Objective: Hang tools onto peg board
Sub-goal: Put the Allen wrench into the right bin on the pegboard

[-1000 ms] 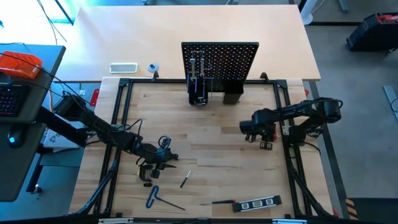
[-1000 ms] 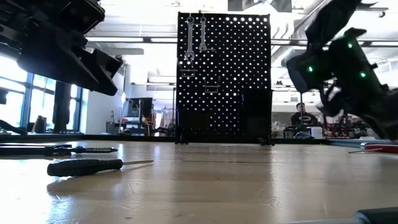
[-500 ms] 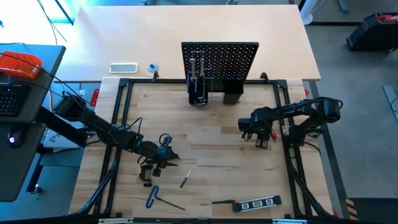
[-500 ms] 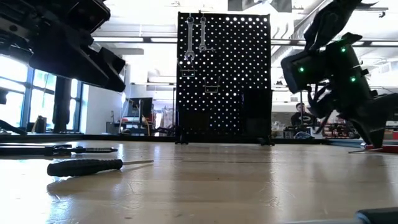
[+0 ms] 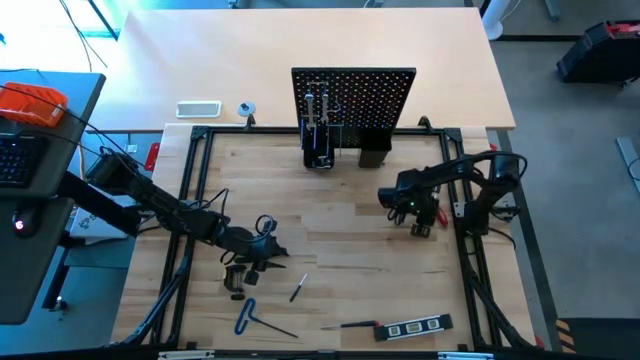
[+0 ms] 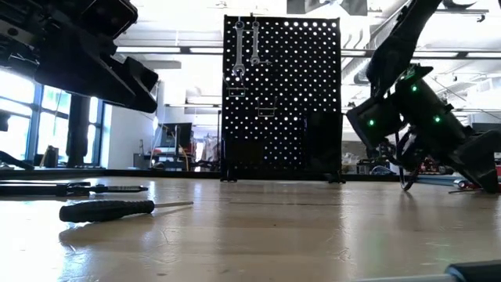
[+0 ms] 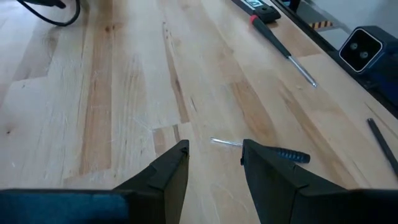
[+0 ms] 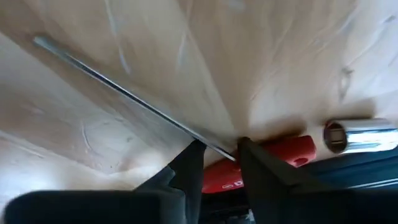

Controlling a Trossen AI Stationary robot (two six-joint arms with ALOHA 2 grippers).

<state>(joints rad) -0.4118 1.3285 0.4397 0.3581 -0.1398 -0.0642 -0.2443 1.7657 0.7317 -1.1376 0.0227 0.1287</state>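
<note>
I count two silver wrenches hanging side by side near the top edge of the peg board, which stands upright at the far edge of the table with two black holder boxes at its base. Loose on the table I see one blue-handled hex key near the front left, one small screwdriver just beside it, one longer screwdriver lying next to one black level at the front, and one black C-clamp under my left arm.

My left gripper hovers low over bare wood with its fingers a moderate gap apart and nothing between them; the small dark-handled screwdriver lies just past its fingertips.

My right gripper is down at the table on the right side, its fingers drawn close together around the thin metal shaft of a red-handled screwdriver lying on the wood, with a silver socket just beside the handle. I cannot tell whether the fingers actually clamp the shaft
</note>
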